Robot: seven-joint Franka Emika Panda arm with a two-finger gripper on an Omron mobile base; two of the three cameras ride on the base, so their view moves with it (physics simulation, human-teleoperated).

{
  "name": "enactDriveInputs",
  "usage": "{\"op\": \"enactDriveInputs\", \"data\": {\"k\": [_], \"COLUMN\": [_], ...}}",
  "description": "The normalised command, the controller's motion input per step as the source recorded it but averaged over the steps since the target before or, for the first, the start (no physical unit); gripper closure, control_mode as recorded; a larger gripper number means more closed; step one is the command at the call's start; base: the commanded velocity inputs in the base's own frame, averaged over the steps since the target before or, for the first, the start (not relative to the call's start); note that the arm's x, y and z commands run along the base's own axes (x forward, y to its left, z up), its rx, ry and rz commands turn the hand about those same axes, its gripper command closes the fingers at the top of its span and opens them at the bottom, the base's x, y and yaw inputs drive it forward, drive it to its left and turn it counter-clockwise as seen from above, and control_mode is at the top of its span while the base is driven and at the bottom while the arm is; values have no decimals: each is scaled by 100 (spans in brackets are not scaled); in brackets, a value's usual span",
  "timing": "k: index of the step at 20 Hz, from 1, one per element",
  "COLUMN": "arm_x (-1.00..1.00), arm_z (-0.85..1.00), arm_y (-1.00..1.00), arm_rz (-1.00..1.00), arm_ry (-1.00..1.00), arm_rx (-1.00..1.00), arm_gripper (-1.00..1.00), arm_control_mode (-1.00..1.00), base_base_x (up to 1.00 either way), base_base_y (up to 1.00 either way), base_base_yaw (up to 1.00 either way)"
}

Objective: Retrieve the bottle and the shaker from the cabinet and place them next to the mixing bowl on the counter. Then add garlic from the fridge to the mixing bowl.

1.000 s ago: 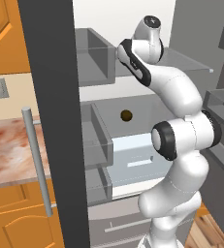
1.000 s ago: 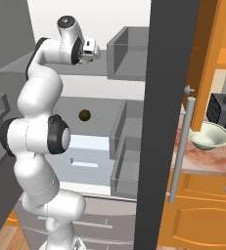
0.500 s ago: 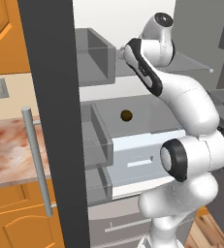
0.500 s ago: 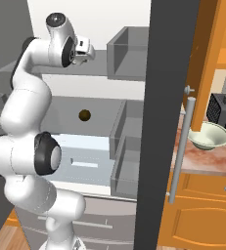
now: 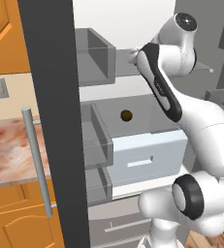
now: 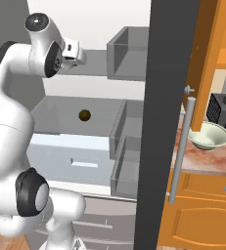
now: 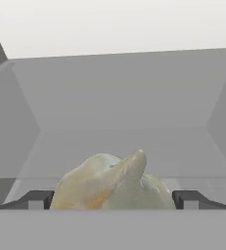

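**Arm drawing back out of the fridge, jaws wide around the garlic**

Over the last second the white arm has swung round on its base: its big lower joint, which sat mid-height before, now hangs low, and the wrist has pulled back from the upper shelf. The fridge and everything on its shelves have kept their places.

The open fridge takes up most of what stands before me, its dark door edge rising as a tall slab beside the orange cabinets. Inside, a pale drawer is pulled forward, and behind it a small brown round thing sits on the grey shelf. A grey bin stands on the upper level.

On the marble counter past the door rests the mixing bowl, pale green, near a black toaster. I cannot see the bottle or shaker anywhere by it.

From the hand's own camera, the garlic is held clear of the grey shelf floor, a pale bulb streaked with orange, its tip pointing up and right. The gripper has its fingers spread wide, one dark fingertip on each side of the bulb, which is held between them.
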Motion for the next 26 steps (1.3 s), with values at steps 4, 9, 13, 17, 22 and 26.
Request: {"op": "enactDriveInputs", "data": {"k": [4,9,13,17,22,26], "arm_x": [-100,-100,-100,-85,-37,0], "arm_z": [14,1,0,0,0,0], "arm_y": [-2,-4,-4,0,0,0], "arm_rz": [0,0,0,0,1,0], "arm_ry": [0,0,0,0,0,0], "arm_rx": [0,0,0,0,0,0], "arm_gripper": [100,100,100,100,100,100], "arm_control_mode": [-100,-100,-100,-100,-100,-100], "base_base_x": [0,0,0,0,0,0], "base_base_y": [0,0,0,0,0,0], "base_base_yaw": [0,0,0,0,0,0]}}
